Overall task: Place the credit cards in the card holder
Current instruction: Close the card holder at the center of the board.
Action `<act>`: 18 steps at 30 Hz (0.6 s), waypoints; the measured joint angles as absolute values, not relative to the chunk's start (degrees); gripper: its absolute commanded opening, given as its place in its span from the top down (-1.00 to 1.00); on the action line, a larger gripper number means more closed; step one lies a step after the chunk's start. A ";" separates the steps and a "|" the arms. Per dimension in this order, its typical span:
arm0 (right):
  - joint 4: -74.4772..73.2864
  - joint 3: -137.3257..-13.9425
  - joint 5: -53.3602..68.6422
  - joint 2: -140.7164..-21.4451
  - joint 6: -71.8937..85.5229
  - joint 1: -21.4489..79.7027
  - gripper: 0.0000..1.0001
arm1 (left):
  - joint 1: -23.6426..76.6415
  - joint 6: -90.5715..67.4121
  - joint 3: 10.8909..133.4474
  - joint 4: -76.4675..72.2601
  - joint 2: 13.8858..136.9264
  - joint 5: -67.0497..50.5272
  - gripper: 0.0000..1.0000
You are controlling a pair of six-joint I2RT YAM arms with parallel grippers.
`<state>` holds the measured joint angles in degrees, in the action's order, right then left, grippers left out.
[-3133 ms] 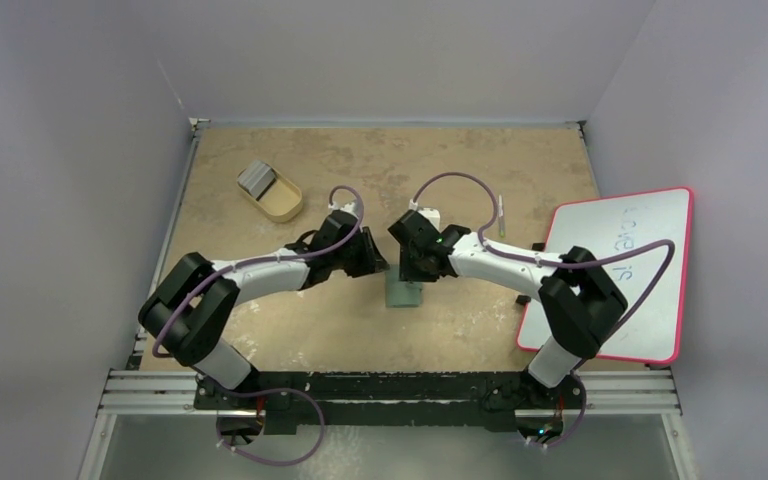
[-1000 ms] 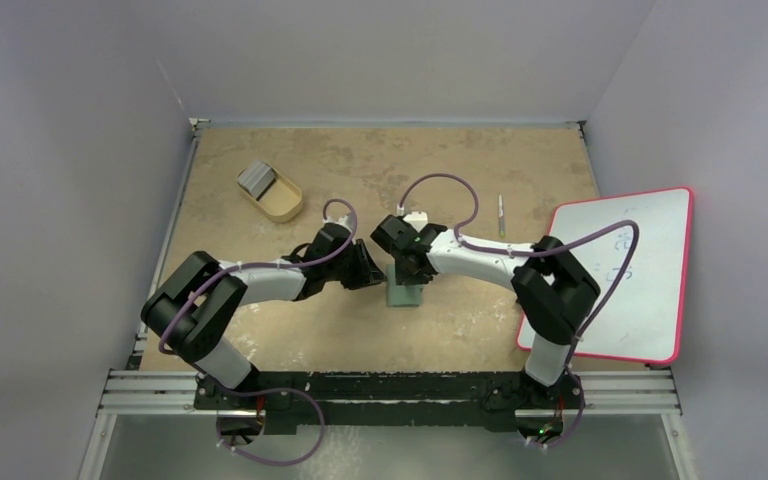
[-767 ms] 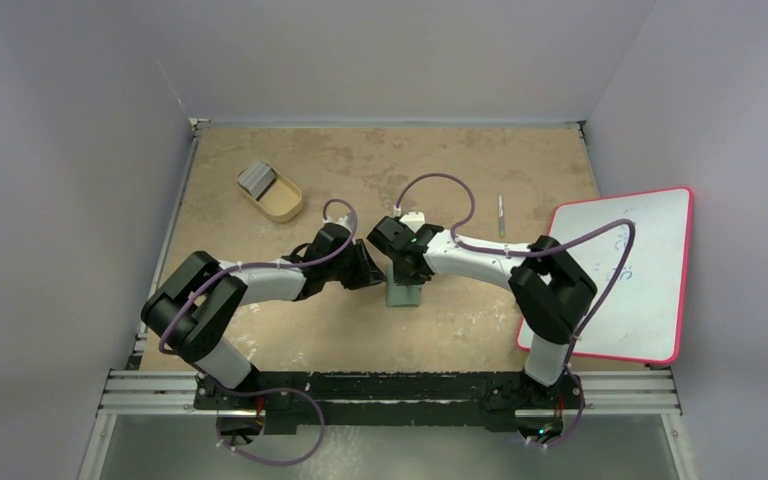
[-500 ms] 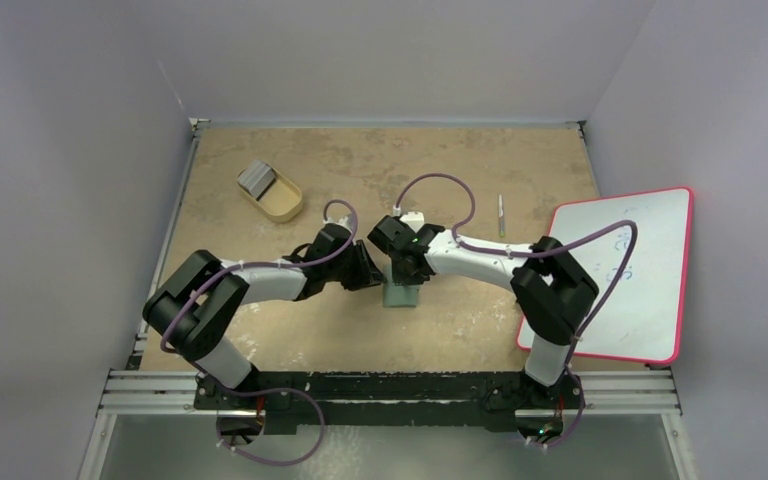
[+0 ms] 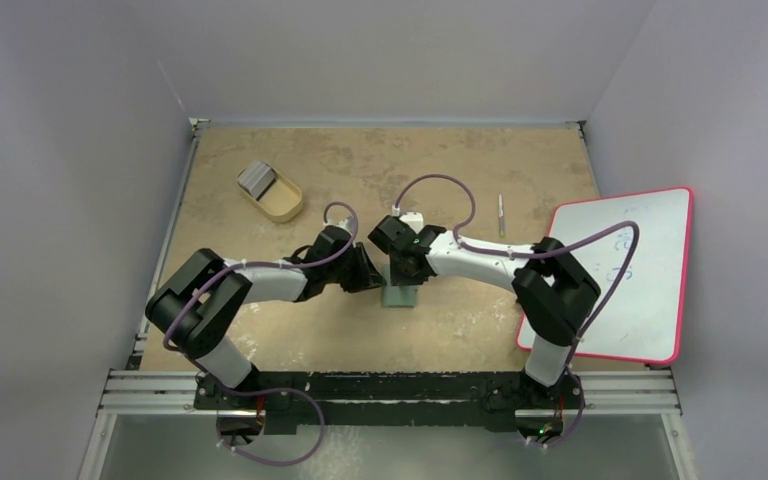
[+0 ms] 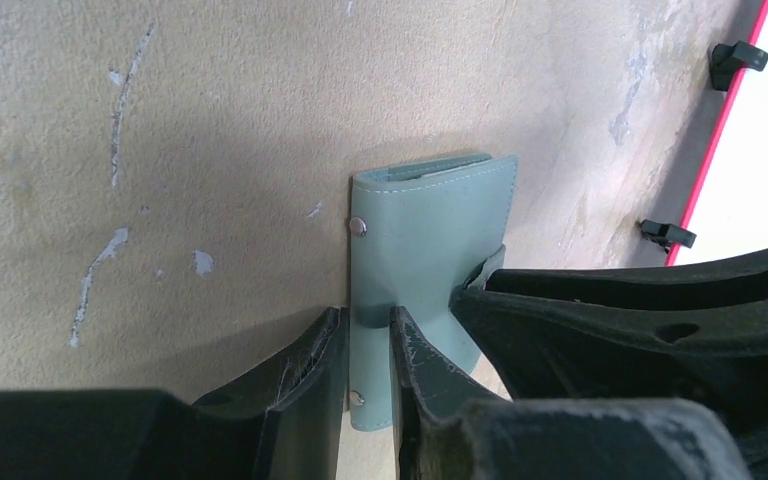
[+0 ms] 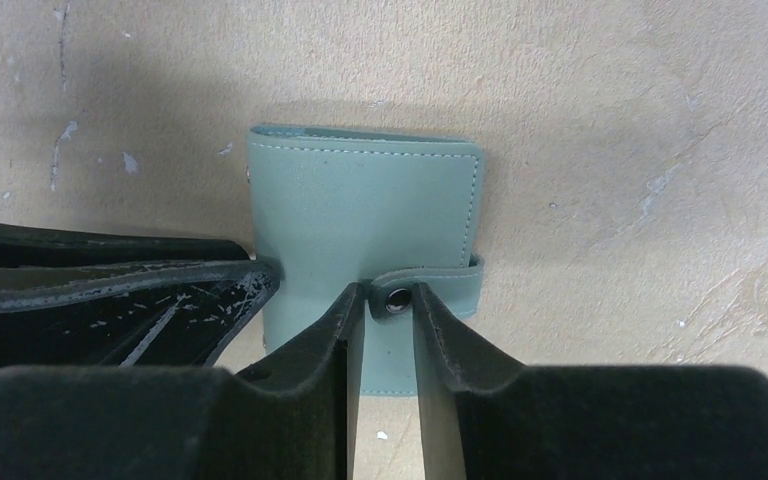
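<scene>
The wallet (image 7: pixel 360 200) lies closed and flat near the middle of the table (image 5: pixel 460 160), a little toward the near edge. Its stitched grey-green cover faces up, and its strap (image 7: pixel 440 282) wraps over from one side edge.

The left gripper (image 6: pixel 365 320) comes in low from the left. Its fingers are drawn narrow and pinch the wallet's left edge between the two metal studs there.

The right gripper (image 7: pixel 389 292) reaches in from the right side of the table. Its fingers are also narrow and close on the tip of the strap, with the snap (image 7: pixel 397 299) sitting right between the tips. The two grippers stand just beside each other over the wallet, and one left finger is at the middle of the wallet's left edge.

The cards (image 5: pixel 255 178) sit in a grey stack at the far-left end of the tray (image 5: pixel 295 210), toward the table's far left corner and well apart from the wallet.

A pen (image 5: pixel 501 214) lies right of centre. A whiteboard (image 5: pixel 640 260) rests over the table's right edge.
</scene>
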<state>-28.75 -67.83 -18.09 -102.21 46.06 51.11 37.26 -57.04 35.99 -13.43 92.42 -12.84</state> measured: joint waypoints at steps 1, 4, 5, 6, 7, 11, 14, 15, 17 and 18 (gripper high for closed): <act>-28.62 -67.72 -18.04 -102.04 46.06 51.13 0.46 | 37.26 -57.04 35.90 -13.67 92.55 -12.86 0.59; -28.21 -67.05 -17.87 -101.01 46.09 51.11 0.48 | 37.26 -57.04 35.73 -13.93 92.86 -12.91 0.59; -28.03 -66.81 -17.80 -100.51 46.09 51.11 0.50 | 37.26 -57.04 35.73 -14.02 92.90 -12.95 0.59; -27.77 -66.54 -17.63 -100.03 46.11 51.11 0.51 | 37.26 -57.04 35.73 -14.09 92.90 -12.99 0.59; -27.24 -66.08 -17.28 -99.31 46.11 51.11 0.52 | 37.26 -57.04 35.73 -14.13 92.90 -13.06 0.59; -26.11 -64.93 -16.71 -98.06 46.15 50.98 0.57 | 37.26 -57.04 35.73 -14.13 92.90 -13.10 0.59; -25.78 -64.14 -16.34 -97.80 46.30 50.94 0.57 | 37.26 -57.04 35.73 -14.15 92.90 -13.10 0.59; -25.74 -63.88 -16.32 -97.49 46.30 50.94 0.57 | 37.26 -57.04 35.73 -14.13 92.90 -13.10 0.59; -25.71 -63.13 -16.12 -96.05 46.28 50.87 0.57 | 37.26 -57.04 35.73 -14.13 92.90 -13.10 0.59; -25.21 -62.41 -15.79 -94.78 46.26 50.63 0.57 | 37.26 -57.04 35.73 -14.15 92.90 -13.10 0.59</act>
<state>-25.21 -62.41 -15.79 -94.78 46.26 50.63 37.26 -57.04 35.73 -14.15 92.90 -13.10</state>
